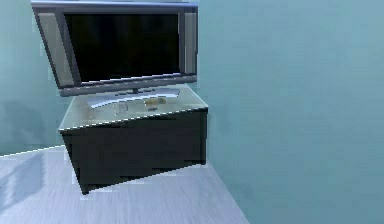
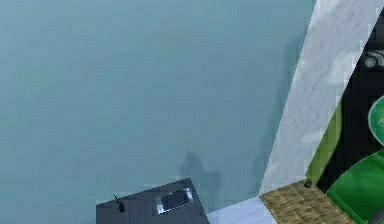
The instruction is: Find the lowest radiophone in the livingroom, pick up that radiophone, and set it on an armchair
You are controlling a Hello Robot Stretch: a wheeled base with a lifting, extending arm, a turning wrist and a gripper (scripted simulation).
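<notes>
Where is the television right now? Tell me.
The television stands on top of the dark cabinet in the forward view's left half, with the teal wall behind it.

At about six o'clock in the arm side view I see a flat grey slab (image 2: 175, 198) with a darker face. It lies flat on a dark cabinet top (image 2: 135, 212), its long side running toward one o'clock. It may be the radiophone, but I can't be sure. Near it, at its nine o'clock, a thin dark stick (image 2: 118, 203) stands upright on the same top. At four o'clock in that view sits a bright green rounded shape (image 2: 352, 185); I can't tell whether it is an armchair.
</notes>
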